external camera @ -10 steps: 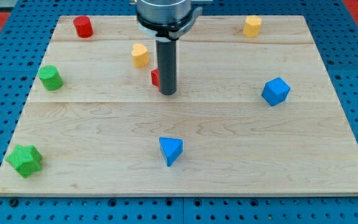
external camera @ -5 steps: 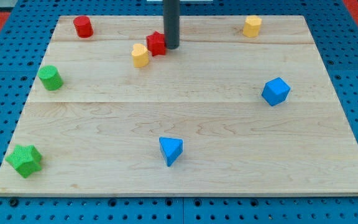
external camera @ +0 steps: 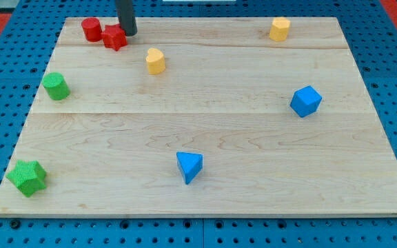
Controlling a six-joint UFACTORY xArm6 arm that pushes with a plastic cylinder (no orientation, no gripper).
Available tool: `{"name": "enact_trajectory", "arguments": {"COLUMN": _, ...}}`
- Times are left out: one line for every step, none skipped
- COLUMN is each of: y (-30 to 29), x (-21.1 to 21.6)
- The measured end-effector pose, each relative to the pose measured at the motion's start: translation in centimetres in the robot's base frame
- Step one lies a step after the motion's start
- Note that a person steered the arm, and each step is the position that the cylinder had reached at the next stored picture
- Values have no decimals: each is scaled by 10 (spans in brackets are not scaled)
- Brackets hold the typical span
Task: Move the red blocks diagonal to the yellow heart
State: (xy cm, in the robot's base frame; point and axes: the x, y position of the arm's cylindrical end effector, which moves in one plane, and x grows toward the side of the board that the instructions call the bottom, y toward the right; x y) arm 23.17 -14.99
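My tip point(external camera: 127, 32) is a bare rod with no pincer to open or close, and it sits near the view's top left of the wooden board point(external camera: 205, 138), touching the right edge of the red block point(external camera: 114, 38). That red block looks chunky and angular, with no clear long axis that I can make out. Just beyond it, further to the view's left of my tip, stands the red cylinder point(external camera: 92, 29), upright and touching or nearly touching the red block. The yellow heart point(external camera: 156, 60) lies below and to the view's right of my tip, apart from both red pieces.
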Motion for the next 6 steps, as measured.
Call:
{"name": "enact_trajectory", "arguments": {"y": 24, "x": 26}}
{"name": "enact_trajectory", "arguments": {"y": 33, "x": 42}}
{"name": "enact_trajectory", "arguments": {"y": -13, "x": 42}}
{"name": "enact_trajectory", "arguments": {"y": -31, "x": 43}}
{"name": "enact_trajectory", "arguments": {"y": -39, "x": 91}}
{"name": "enact_trajectory", "arguments": {"y": 18, "x": 98}}
